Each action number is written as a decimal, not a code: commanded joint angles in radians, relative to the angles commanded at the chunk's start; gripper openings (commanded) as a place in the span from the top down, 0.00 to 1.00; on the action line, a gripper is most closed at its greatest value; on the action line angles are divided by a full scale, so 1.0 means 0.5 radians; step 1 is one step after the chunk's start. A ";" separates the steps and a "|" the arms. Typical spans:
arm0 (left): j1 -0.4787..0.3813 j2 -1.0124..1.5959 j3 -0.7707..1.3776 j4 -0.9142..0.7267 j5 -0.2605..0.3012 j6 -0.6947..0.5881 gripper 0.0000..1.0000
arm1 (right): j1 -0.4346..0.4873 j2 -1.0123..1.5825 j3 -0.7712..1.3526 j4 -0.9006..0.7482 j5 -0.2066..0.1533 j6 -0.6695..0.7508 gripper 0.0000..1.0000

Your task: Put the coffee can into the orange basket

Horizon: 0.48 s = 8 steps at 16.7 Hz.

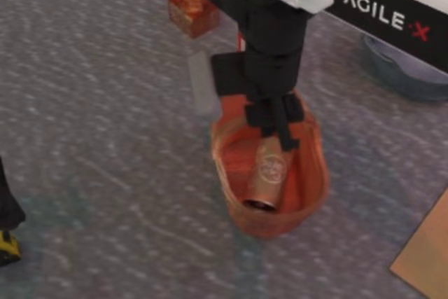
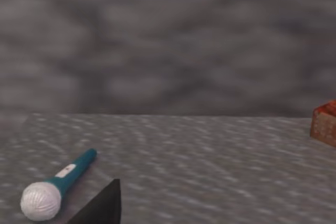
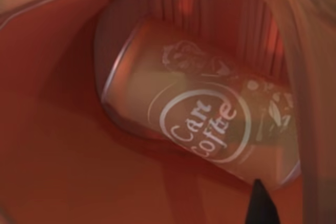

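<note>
Coffee can (image 1: 268, 176) lying inside orange basket (image 1: 316, 188); right tool (image 1: 275, 125) holding the basket.

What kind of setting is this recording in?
Most likely a rendered tabletop test scene, not a real room: a grey mottled table with unrelated props, an orange basket holding the coffee can, a microphone, and an orange-brown block, under the right gripper.

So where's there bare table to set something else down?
Broad bare stretch left of the orange basket, below the orange-brown block. Crowded inside the basket: the coffee can lies there under the right gripper. Left gripper sits at the left edge.
</note>
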 joint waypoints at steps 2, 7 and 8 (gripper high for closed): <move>0.000 0.000 0.000 0.000 0.000 0.000 0.00 | 0.000 0.000 0.000 0.000 0.000 0.000 1.00; 0.000 0.000 0.000 0.000 0.000 0.000 0.00 | -0.026 0.000 0.146 -0.155 0.000 -0.027 1.00; 0.000 0.000 0.000 0.000 0.000 0.000 0.00 | -0.034 -0.005 0.212 -0.235 0.000 -0.041 1.00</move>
